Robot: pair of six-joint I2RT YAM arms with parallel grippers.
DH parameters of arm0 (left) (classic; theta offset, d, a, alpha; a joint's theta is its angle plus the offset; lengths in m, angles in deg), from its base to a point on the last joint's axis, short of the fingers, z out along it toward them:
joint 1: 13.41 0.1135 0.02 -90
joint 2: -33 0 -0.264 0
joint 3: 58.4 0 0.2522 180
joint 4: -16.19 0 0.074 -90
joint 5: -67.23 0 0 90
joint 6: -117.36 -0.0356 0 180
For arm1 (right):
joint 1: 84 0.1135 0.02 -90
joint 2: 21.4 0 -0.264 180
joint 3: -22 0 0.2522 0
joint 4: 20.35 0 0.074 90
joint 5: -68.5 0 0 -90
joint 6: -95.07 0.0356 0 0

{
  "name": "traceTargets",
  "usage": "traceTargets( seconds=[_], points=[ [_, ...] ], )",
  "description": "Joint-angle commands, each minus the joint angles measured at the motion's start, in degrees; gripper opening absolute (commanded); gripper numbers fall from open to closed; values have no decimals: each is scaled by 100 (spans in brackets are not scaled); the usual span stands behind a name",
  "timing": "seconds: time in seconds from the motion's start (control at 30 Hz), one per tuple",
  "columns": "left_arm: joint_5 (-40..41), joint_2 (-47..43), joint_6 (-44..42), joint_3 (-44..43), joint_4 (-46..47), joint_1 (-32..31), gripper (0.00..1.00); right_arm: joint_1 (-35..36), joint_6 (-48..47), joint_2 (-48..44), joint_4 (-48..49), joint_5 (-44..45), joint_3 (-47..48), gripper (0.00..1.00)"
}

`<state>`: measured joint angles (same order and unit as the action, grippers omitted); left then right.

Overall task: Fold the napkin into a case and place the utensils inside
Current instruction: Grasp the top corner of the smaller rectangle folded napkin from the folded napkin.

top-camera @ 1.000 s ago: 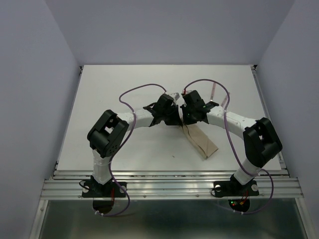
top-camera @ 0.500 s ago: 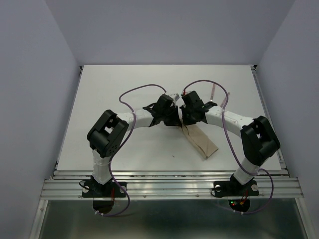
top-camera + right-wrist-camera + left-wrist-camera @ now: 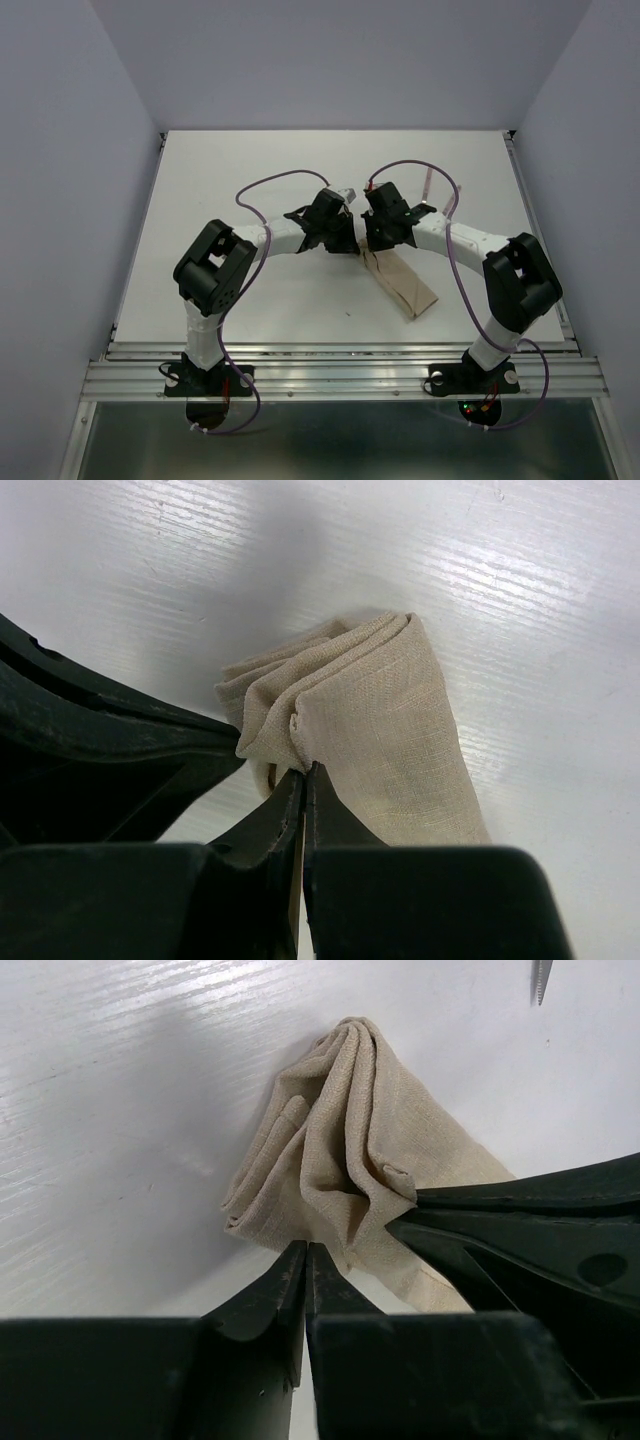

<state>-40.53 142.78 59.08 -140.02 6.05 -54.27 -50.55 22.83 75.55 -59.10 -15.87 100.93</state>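
The tan napkin [image 3: 405, 285] lies folded into a narrow strip that runs toward the near right, and its far end is bunched [image 3: 345, 1130]. My right gripper [image 3: 305, 770] is shut on a fold at that bunched end. My left gripper [image 3: 305, 1248] faces it from the other side. Its jaws stand together with only a hairline slit between them, their tips at the cloth's edge and no cloth visible between them. In the top view both grippers, left [image 3: 343, 243] and right [image 3: 368, 246], meet over that end. Two thin pink-handled utensils lie behind the right arm. A silver tip [image 3: 540, 980] shows in the left wrist view.
White tabletop [image 3: 250, 170] with grey walls on three sides and a metal rail [image 3: 340, 355] along the near edge. Purple cables [image 3: 265, 190] loop above both arms. The two wrists nearly touch each other.
The left wrist has edged slightly back to the left. The right elbow shifted a little. The napkin strip lies as before.
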Motion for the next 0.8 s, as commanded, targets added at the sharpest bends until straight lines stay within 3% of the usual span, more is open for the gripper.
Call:
traceTargets(
  seconds=[0.0,0.13,0.43,0.77],
  points=[
    [18,-220,-88,44,-1,8,11,-14,-18,-35,170,70,251,1],
    [-26,-211,-70,27,7,8,18,-14,-27,-53,170,44,242,1],
    [-17,-317,-35,62,87,-27,44,-14,-27,17,205,-27,251,1],
    [53,-88,-61,-131,-19,-80,41,-14,-27,17,214,-27,277,1]
  ],
)
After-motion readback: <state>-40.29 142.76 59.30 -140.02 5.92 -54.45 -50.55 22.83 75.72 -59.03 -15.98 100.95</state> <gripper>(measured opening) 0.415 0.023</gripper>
